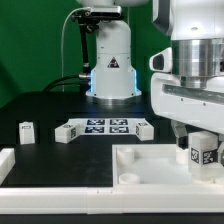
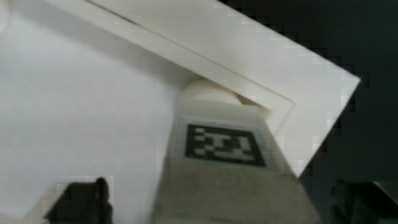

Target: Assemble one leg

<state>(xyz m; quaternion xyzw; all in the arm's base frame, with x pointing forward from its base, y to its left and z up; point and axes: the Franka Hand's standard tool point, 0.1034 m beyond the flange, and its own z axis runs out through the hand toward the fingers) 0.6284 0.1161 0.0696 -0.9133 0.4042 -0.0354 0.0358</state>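
A leg, a short white peg with a black-and-white tag, stands upright at the corner of the large white top on the exterior view's right. My gripper hangs right over it, jaws on either side. In the wrist view the leg runs between the two dark fingers, with a strip of gap showing on both sides. Its far end meets the corner of the top. The gripper looks open around the leg.
Three more small white legs lie on the black table: one at the exterior view's left, two at the ends of the marker board. A white bracket sits at the near left. The robot base stands behind.
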